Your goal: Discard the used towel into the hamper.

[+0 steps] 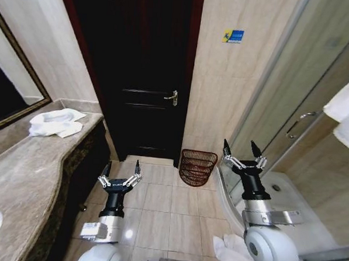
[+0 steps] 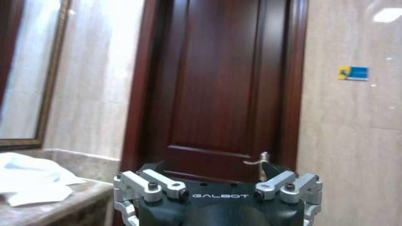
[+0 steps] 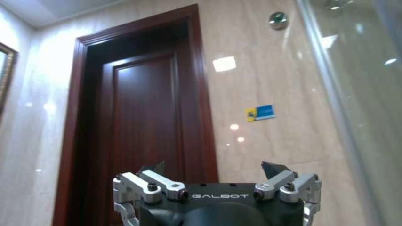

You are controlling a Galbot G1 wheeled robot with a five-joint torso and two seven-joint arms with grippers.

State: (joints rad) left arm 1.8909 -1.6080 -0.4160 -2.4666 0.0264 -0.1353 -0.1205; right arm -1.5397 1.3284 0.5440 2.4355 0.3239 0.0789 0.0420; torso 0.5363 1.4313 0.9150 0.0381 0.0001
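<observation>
The used towel (image 1: 56,123), white and crumpled, lies on the marble counter (image 1: 20,175) at the far left; the left wrist view has the towel (image 2: 31,181) at its edge. The hamper (image 1: 196,167), a dark reddish-brown open-weave basket, stands on the tiled floor by the wall right of the door. My left gripper (image 1: 121,170) is held up over the floor beside the counter, open and holding nothing (image 2: 213,168). My right gripper (image 1: 242,148) is raised to the right of the hamper, open and holding nothing (image 3: 215,167).
A dark wooden door (image 1: 143,76) is shut straight ahead. The glass shower enclosure (image 1: 292,113) lines the right side, with a white towel (image 1: 348,110) hanging on it. More white cloth (image 1: 229,250) lies on the floor by my base. A mirror (image 1: 9,92) hangs above the counter.
</observation>
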